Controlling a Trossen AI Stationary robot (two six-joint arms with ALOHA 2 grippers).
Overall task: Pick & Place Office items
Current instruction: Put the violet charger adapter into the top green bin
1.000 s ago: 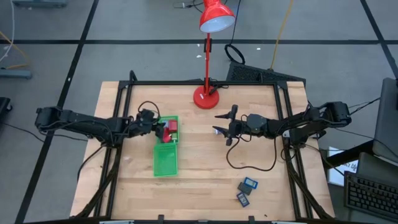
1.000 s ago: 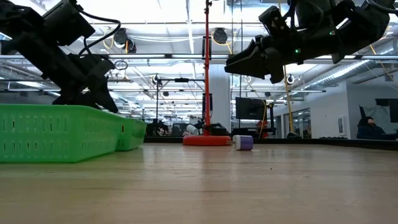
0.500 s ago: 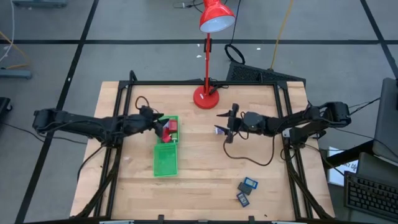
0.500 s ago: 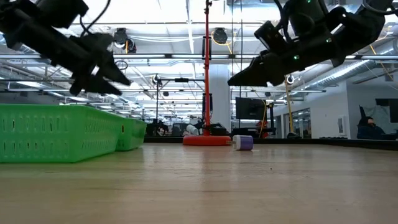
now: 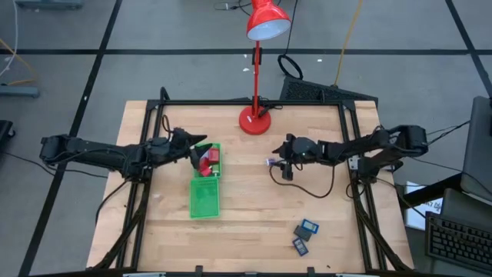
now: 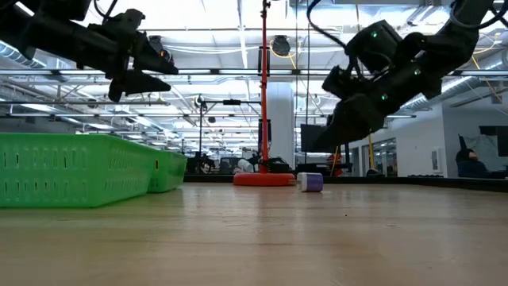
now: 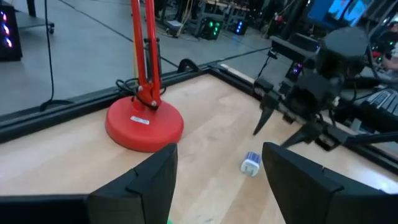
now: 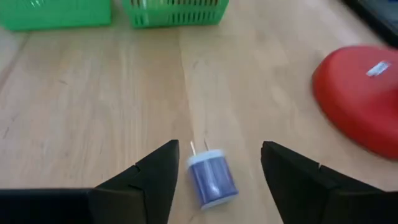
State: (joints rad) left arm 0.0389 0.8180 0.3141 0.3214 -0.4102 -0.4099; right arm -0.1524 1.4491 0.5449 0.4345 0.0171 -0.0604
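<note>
High view: the right end effector [image 5: 281, 163] hangs over the middle of the pale wooden surface [image 5: 254, 223], just beside the small whitish-blue plug-like piece [image 5: 270, 161], which lies apart from the round base of the tall red desk lamp [image 5: 254, 121]. The left end effector [image 5: 197, 146] sits above the far end of the long green slotted plastic tray [image 5: 205, 198], where red blocks [image 5: 209, 160] already lie. Two dark rectangles with blue faces [image 5: 304, 235] wait near the front right corner.

Low view: the whitish-blue piece [image 6: 310, 182] rests on the surface next to the lamp base, with the right arm's tip above it and not touching. To do this step well, the descent should be straight down, stopping just short of the wood.

Left wrist view: the left fingers [image 7: 143, 180] stand wide apart with nothing between them; the piece [image 7: 250, 164] shows beyond, under the other arm. This arm is best kept over the tray, clear of the right arm's path.

Right wrist view: the right fingers [image 8: 149, 177] are spread wide and empty, the piece [image 8: 211, 177] lying between them, its two thin prongs pointing away. It looks rounded and may roll, so I would centre it, close across its body rather than the prongs, and squeeze slowly.
</note>
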